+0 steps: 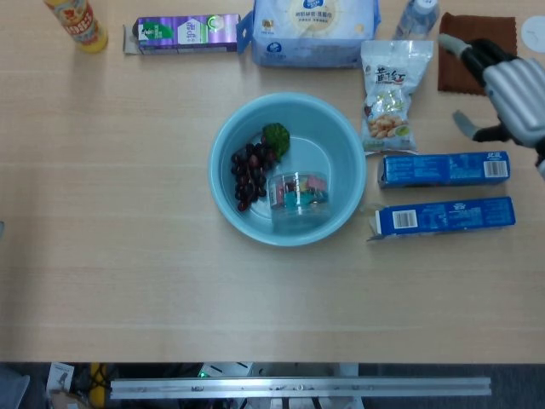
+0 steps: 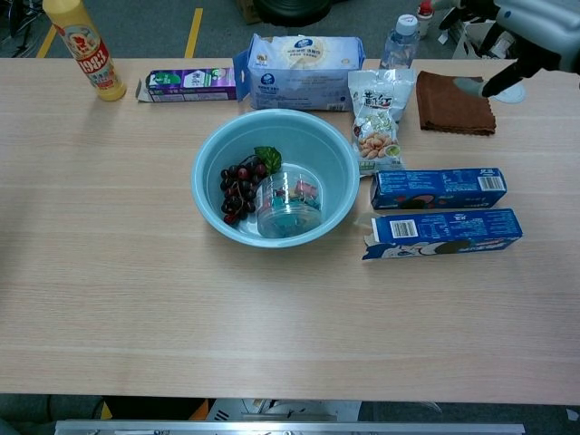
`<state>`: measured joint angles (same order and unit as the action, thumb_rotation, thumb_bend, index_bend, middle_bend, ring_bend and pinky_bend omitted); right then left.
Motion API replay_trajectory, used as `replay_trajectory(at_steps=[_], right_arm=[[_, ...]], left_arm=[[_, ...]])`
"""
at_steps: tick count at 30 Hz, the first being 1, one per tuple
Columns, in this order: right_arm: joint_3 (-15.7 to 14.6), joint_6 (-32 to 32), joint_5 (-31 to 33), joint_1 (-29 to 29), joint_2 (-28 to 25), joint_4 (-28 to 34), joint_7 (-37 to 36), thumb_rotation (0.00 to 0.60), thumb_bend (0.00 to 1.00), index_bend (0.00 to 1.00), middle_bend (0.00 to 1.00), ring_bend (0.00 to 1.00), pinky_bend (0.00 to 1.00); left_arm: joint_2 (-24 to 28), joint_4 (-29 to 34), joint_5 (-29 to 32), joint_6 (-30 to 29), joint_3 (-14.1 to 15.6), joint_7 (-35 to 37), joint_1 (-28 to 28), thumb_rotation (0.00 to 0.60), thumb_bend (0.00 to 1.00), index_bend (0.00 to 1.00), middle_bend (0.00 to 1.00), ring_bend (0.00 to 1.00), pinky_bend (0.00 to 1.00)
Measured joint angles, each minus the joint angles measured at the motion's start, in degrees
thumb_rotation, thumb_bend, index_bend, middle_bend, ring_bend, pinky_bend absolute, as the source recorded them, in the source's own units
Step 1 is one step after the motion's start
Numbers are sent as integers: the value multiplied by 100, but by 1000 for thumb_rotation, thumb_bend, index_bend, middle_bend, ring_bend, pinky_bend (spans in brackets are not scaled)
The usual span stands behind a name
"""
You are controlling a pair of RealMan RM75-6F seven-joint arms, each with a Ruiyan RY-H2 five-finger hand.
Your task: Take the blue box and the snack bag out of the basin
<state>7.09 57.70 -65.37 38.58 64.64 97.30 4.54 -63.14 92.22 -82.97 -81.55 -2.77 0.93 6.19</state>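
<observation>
The snack bag [image 1: 390, 95] [image 2: 380, 119] leans against the water bottle and tissue pack just right of the light blue basin [image 1: 230, 136] [image 2: 207, 161], with no hand touching it. Two blue boxes [image 1: 444, 169] [image 2: 438, 188] lie side by side on the table right of the basin, the nearer one [image 1: 443, 216] [image 2: 444, 233] with an open flap. My right hand [image 1: 502, 87] [image 2: 512, 27] hovers open at the far right, well clear of the bag, fingers spread. Inside the basin are dark grapes [image 1: 250, 174] and a clear tub [image 1: 297, 193]. My left hand is out of sight.
Along the back edge stand a yellow bottle [image 1: 77, 23], a purple carton [image 1: 186, 34], a blue-white tissue pack [image 1: 315, 32] and a water bottle [image 1: 412, 27]. A brown cloth [image 1: 477, 47] lies at the back right.
</observation>
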Motion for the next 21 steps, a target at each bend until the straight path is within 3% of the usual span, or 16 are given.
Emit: replay_trajectory(at_steps=[8,15,21], right_arm=[[-387,1551,-331,-1124,-158,434,324,600,309,294,358,273,377],[-752,2970,-878,-2298,-79,475,311,600,309,313,365,287,389],[-932,3407,-1236,-2897,-29,333,-9,600,309,317,366,287,389]], left_arm=[[-89,-97,-123,-87,-15,117,18,600,193,18,100,71,55],[-131,-13,-251,-188,34,101,-4,600,194,18,100,72,55],[-170,88,-352,-253,105,19,-45,600,193,18,100,71,55]])
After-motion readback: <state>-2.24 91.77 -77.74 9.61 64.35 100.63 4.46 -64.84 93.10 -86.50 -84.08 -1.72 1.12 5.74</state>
